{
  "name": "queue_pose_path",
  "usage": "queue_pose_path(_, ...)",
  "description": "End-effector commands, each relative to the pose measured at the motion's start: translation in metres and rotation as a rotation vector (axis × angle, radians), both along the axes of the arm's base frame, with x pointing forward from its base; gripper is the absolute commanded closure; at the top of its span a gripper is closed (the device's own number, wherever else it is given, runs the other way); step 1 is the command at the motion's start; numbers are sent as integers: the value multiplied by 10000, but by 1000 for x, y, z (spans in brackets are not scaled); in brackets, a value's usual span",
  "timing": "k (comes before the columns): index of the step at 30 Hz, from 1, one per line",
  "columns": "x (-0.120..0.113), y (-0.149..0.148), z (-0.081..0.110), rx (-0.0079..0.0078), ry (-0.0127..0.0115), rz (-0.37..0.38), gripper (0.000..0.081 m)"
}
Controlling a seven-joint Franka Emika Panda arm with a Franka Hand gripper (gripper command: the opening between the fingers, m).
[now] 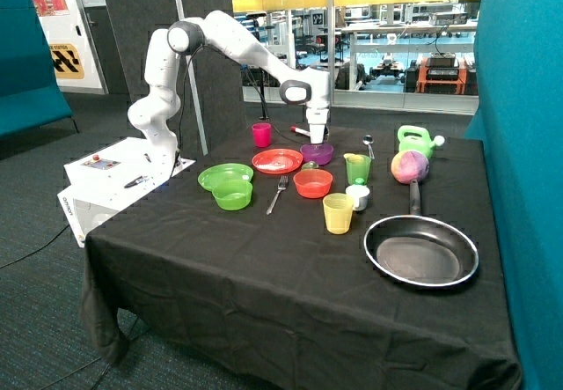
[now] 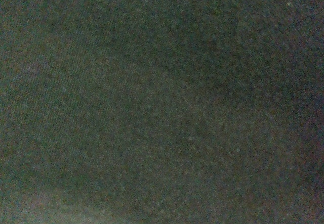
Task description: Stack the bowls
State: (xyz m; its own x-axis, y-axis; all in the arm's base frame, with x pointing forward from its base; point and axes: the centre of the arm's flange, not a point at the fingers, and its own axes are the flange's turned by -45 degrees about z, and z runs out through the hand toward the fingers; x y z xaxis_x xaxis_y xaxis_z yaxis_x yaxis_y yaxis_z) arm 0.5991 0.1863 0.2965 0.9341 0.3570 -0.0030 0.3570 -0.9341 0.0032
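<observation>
Three bowls stand apart on the black tablecloth in the outside view. The purple bowl is at the back, beside the red plate. The orange-red bowl sits in the middle, in front of it. The lime green bowl rests against the front of the green plate. My gripper points straight down at the purple bowl's back rim and grips it. The wrist view holds only dark cloth up close, with no bowl in it.
A red plate, a green plate and a fork lie near the bowls. A pink cup, a green cup and a yellow cup stand around. A frying pan, a ball and a green watering can fill the far side.
</observation>
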Motion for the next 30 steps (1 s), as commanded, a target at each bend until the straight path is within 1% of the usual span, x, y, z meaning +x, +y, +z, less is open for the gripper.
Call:
queue_pose_path(1,-2,-3,25,41,-17,54,808)
queue_pose_path(6,-1,-6,48,41,-17,130,808)
queue_pose_path(8,0,-6,52,41,-17,128,808)
queue_pose_path(13,3,-11,71,41,-17,151,808)
queue_pose_path(16,5,-14,79,41,-17,137,808)
queue_pose_path(21,9,-24,100,41,-17,55,808)
queue_pose_path(26,20,-44,128,41,-17,-90,808)
queue_pose_path(30,24,-53,138,40,-17,-210,808)
